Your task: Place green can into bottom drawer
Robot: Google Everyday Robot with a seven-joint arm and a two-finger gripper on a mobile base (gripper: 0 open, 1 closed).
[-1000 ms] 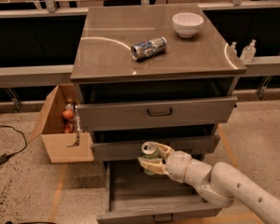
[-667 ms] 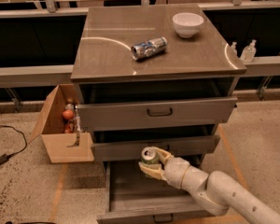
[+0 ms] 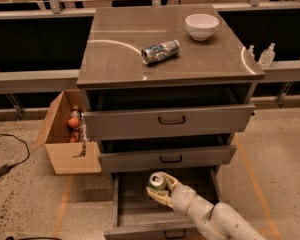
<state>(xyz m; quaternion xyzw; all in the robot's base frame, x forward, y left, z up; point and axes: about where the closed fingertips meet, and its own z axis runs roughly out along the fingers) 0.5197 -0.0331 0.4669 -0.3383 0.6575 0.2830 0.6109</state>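
The green can (image 3: 157,182) shows its silver top with pull tab, upright, inside the space over the open bottom drawer (image 3: 140,219). My gripper (image 3: 160,188) is shut around the can, its pale fingers (image 3: 171,183) wrapping both sides, holding it over the drawer. My arm (image 3: 215,219) reaches in from the lower right. The bottom drawer is pulled out, a deep grey tray, with its dark handle (image 3: 172,232) at the frame's lower edge.
The two upper drawers (image 3: 170,120) are slightly open above. A silver-and-blue can (image 3: 161,51) lies on the cabinet top with a white bowl (image 3: 202,26). A cardboard box (image 3: 65,136) with items stands on the floor at left. Small bottles (image 3: 266,55) sit at right.
The gripper with the green can has moved down and slightly left, lower over the bottom drawer. The arm has lowered with it.
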